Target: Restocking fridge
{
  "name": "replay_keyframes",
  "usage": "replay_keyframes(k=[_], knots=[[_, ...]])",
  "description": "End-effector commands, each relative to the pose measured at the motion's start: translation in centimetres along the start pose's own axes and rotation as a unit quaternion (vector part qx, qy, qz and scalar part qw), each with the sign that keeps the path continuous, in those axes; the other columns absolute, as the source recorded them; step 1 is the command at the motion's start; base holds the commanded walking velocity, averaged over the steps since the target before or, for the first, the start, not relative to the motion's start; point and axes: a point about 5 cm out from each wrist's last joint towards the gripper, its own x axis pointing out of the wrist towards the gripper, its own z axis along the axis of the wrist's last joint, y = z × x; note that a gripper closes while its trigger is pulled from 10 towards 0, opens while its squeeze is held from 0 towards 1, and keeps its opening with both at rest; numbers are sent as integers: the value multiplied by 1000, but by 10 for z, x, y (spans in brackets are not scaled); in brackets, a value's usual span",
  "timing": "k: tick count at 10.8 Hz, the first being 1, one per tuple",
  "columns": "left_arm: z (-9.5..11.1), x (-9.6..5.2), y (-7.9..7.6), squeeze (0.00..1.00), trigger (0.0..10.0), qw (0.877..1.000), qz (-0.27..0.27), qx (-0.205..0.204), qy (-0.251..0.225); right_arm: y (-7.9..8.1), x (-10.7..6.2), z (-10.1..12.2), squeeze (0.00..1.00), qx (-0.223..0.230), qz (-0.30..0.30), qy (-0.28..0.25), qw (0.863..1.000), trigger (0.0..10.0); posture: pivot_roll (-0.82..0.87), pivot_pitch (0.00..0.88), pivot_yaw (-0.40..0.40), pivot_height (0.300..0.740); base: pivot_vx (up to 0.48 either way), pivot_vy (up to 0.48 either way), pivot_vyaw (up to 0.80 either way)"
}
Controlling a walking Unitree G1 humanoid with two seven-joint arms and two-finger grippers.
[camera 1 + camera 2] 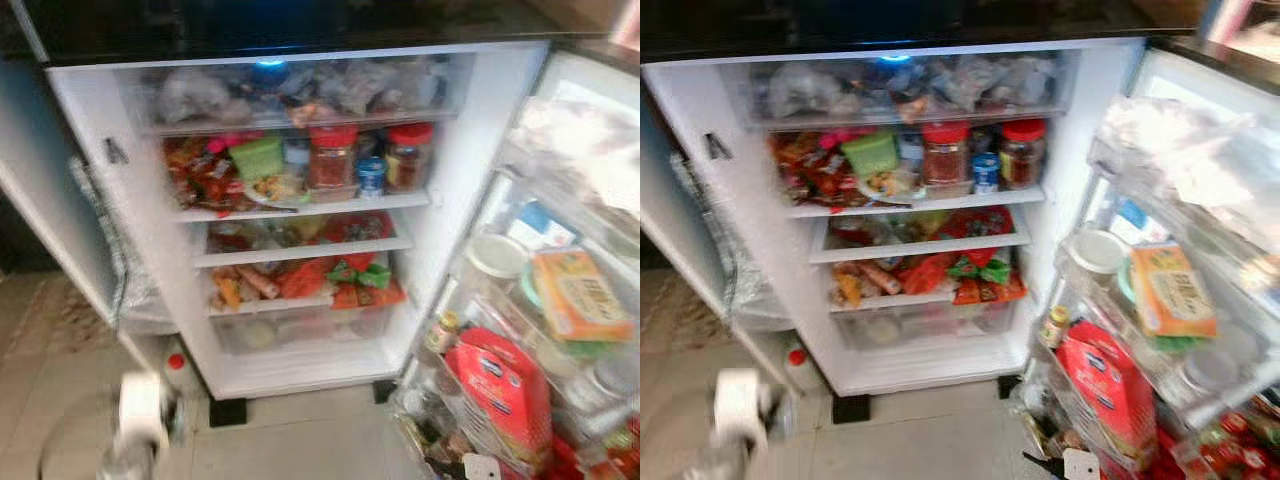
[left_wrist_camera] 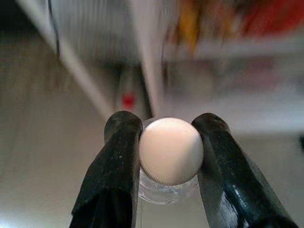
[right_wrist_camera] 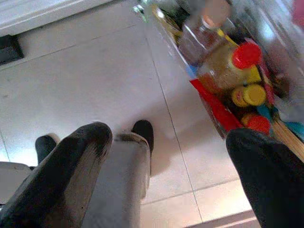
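The fridge (image 1: 470, 150) stands open in front of me, its shelves packed with jars, packets and vegetables. My left gripper (image 2: 166, 129) is shut on a clear bottle with a white cap (image 2: 171, 151), one black finger on each side of the cap. In the left eye view this bottle (image 1: 142, 408) appears blurred low on the left, above the floor and short of the fridge. My right gripper (image 3: 166, 137) hangs open over the tiled floor, fingers wide apart with nothing between them, beside the door's lowest rack.
The open door (image 1: 600, 120) on the right carries full racks: a red pouch (image 1: 505, 385), an orange carton (image 1: 580, 295), a white-lidded tub (image 1: 497, 255). Red- and yellow-capped bottles (image 3: 247, 57) fill the bottom rack. A small red-capped bottle (image 1: 176, 362) stands left of the fridge's base.
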Motion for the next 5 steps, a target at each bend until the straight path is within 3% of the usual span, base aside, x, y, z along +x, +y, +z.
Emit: replay_keyframes(k=[1,5], knots=[[-3,-4,-3,0,10000,1000,-5,-14,-11,-2,0,-1,0,1,-4,3,1000,10000,-53,0,-6,740,0,0,0],[36,-4,-21,0,10000,990,-54,-34,-126,-7,-1,-2,0,-20,-22,7,1000,10000,-29,0,-13,740,0,0,0]])
